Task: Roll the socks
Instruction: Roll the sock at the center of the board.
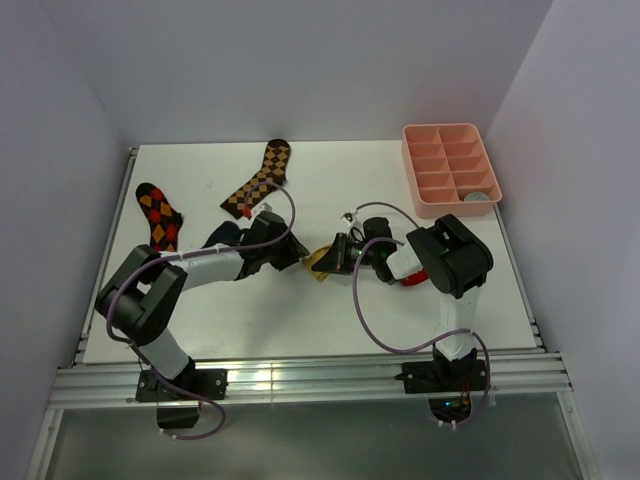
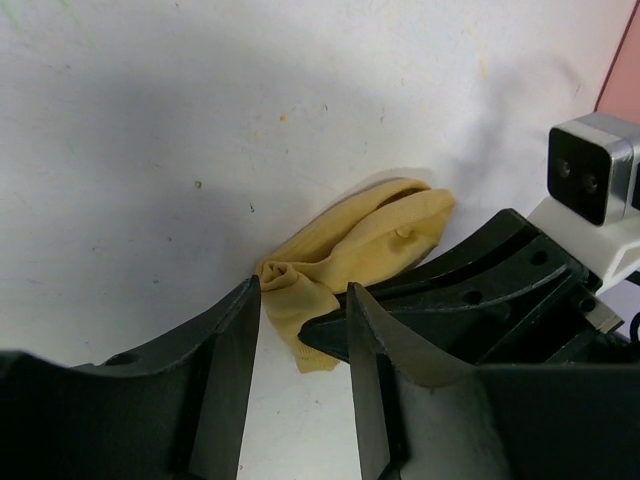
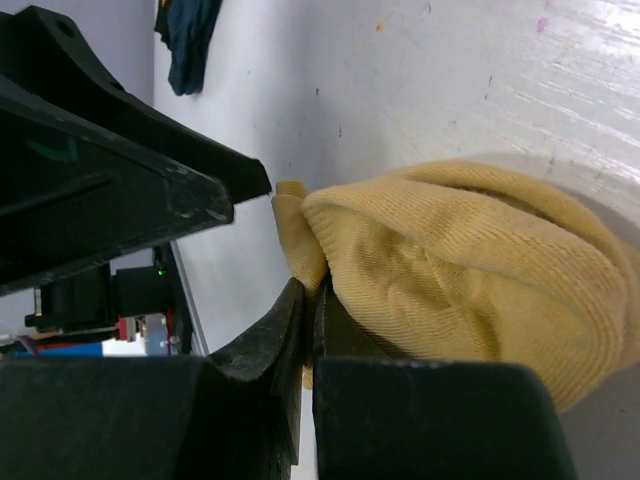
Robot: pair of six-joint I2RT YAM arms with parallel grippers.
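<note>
Mustard sock (image 1: 320,263) lies bunched at frame centre, well clear of all table (image 1: 300,320) edges. Right gripper (image 3: 312,295) is clamped on its fabric. Left gripper (image 2: 305,300) stands parted at its crumpled end. Bare surface lies toward lower frame.

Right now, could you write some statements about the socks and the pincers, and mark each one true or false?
1. The right pincer is shut on the yellow sock. True.
2. Both pincers are shut. False: the left pincer stands open.
3. The pink tray stands at the far right of the table. True.
4. The yellow sock lies inside the tray. False: it lies on the table, between the two pincers.
</note>
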